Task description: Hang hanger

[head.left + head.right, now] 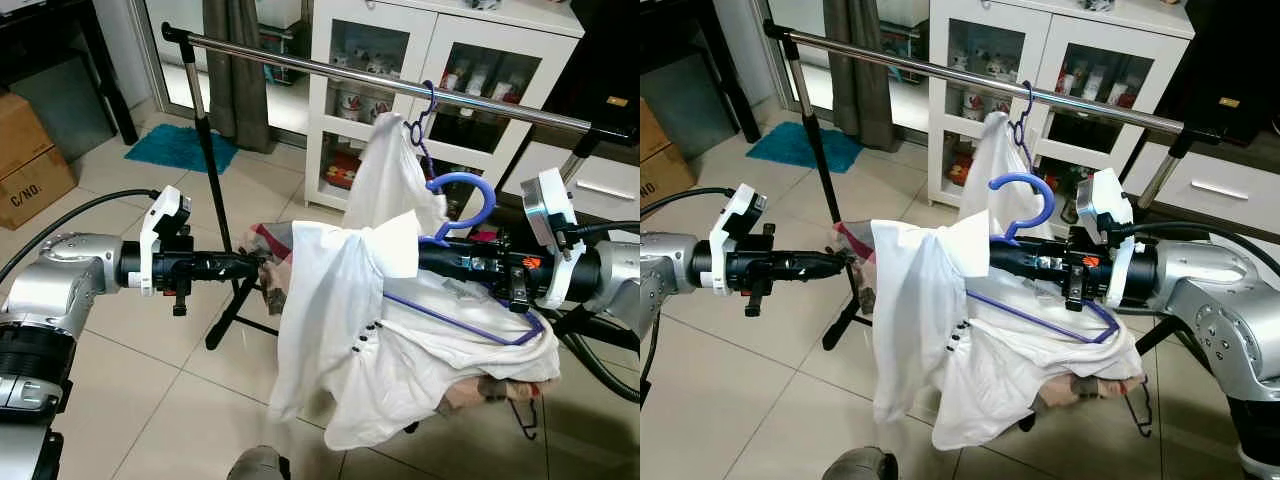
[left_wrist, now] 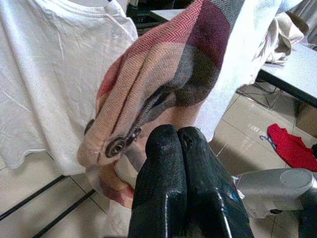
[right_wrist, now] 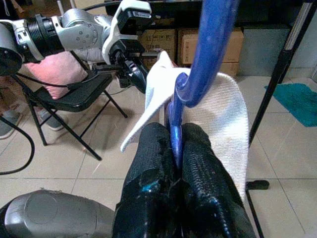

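Observation:
My right gripper (image 3: 171, 131) is shut on the neck of a blue hanger (image 1: 470, 195), its hook pointing up below the steel rail (image 1: 400, 85). A white shirt (image 1: 330, 330) hangs over the hanger and over my right fingers, down toward the floor. On the rail hangs a second hanger (image 1: 428, 110) carrying a white garment (image 1: 395, 170). To the left of the shirt my left gripper (image 1: 262, 265) is held level and shut, its fingertips (image 2: 176, 134) against a plaid cloth (image 2: 163, 74); whether they pinch it is unclear.
The rack's black upright and foot (image 1: 215, 200) stand just behind my left gripper. A white glass-door cabinet (image 1: 400, 50) is behind the rail, with cardboard boxes (image 1: 30, 160) and a teal mat (image 1: 180, 148) to the left. A folding chair (image 3: 74, 94) and a grey table (image 2: 292, 69) stand nearby.

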You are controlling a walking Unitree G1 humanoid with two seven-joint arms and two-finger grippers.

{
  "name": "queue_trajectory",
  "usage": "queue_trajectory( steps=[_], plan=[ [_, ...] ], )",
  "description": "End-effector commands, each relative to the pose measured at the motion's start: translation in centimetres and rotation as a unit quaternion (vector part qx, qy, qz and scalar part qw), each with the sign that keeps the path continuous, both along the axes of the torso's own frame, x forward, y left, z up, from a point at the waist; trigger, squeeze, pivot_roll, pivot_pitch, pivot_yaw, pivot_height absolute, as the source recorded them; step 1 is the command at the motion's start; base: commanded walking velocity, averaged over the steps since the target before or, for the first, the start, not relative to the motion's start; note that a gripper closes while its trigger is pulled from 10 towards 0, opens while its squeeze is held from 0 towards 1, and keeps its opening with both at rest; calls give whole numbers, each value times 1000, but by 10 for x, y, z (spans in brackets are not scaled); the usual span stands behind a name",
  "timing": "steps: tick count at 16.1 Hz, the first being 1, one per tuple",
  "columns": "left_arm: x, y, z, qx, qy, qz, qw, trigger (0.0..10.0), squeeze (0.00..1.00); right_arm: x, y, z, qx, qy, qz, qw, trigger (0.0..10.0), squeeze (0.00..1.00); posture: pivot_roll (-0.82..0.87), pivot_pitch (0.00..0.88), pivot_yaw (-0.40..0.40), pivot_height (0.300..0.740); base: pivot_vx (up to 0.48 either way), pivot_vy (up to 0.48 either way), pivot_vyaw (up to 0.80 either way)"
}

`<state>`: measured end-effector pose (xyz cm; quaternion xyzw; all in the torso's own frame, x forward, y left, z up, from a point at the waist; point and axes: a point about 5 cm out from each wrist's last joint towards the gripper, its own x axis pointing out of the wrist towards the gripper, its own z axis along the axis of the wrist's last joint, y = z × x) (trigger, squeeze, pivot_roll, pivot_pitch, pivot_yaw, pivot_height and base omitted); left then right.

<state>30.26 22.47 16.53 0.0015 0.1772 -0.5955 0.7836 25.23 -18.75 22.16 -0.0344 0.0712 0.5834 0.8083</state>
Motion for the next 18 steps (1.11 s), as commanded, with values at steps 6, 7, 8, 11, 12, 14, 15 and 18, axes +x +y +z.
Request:
queue_trajectory(
  steps=[6,7,8,11,12,14,15,18],
  plan=[
    [7,20,8,2,-37,70,997,0,0,2,-5,9,6,-25,-13,1000,10000,0,110,0,2,740,0,0,0],
    [7,44,11,3,-61,148,987,0,0,2,-7,7,6,-26,-23,999,10000,0,113,0,1,740,0,0,0],
    [6,47,10,1,-63,159,985,0,0,2,-7,6,6,-26,-26,999,10000,0,113,0,1,740,0,0,0],
    [9,36,6,-2,-60,149,987,0,0,5,-4,5,6,-28,-32,999,10000,0,113,0,1,740,0,0,0],
    [10,35,6,-3,-60,149,987,0,0,5,-4,5,6,-27,-31,999,10000,0,113,0,1,740,0,0,0],
    [11,36,5,-3,-63,153,986,0,0,4,-4,5,6,-27,-32,999,10000,0,110,0,2,740,0,0,0],
    [11,36,4,2,-68,157,985,0,0,4,-5,6,6,-26,-32,999,10000,0,109,0,1,740,0,0,0],
    [9,23,4,-9,-67,106,992,10000,75,3,-5,5,6,-23,-26,999,10000,0,111,0,0,740,0,0,0]
  ],
)
